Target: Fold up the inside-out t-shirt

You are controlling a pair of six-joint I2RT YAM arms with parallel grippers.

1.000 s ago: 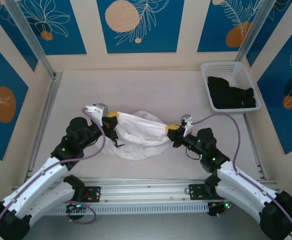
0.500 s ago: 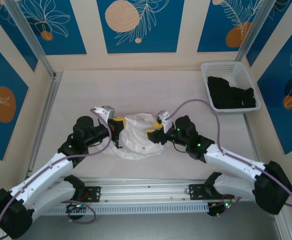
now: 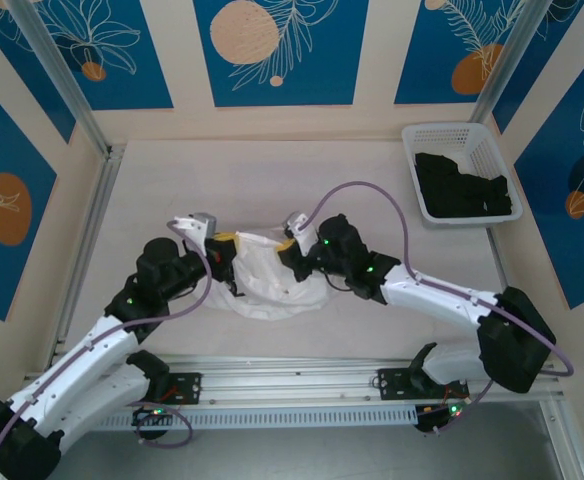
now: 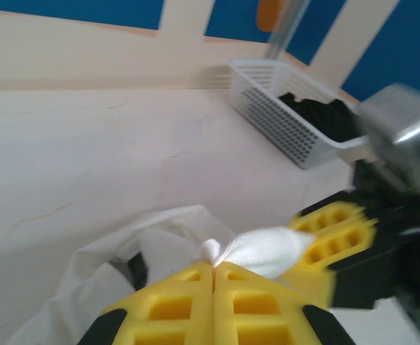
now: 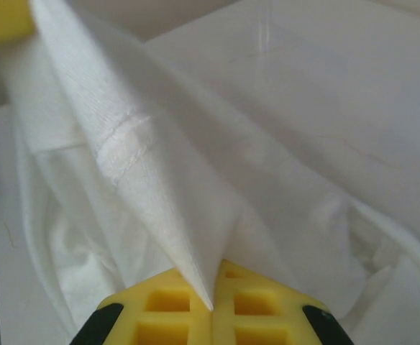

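The inside-out t-shirt [image 3: 269,278] is a crumpled white heap at the table's middle, hanging between both grippers. My left gripper [image 3: 224,241] is shut on a pinch of its cloth; in the left wrist view the jaws [image 4: 213,264] meet on a white fold [image 4: 257,250]. My right gripper [image 3: 288,246] is close to the right of it, also shut on the t-shirt. A short taut band of cloth runs between them. In the right wrist view my right gripper [image 5: 213,302] pinches a ridge of t-shirt [image 5: 195,165], with a seam showing higher up.
A white plastic basket [image 3: 442,135] holding a black garment [image 3: 464,192] stands at the back right, also in the left wrist view as the basket [image 4: 275,108]. Bare table [image 3: 302,180] lies behind the shirt. A metal rail [image 3: 292,375] runs along the near edge.
My right gripper has travelled left along the shirt and now grips it close to the left gripper. The shirt has bunched into a narrower heap. The left gripper has barely moved.
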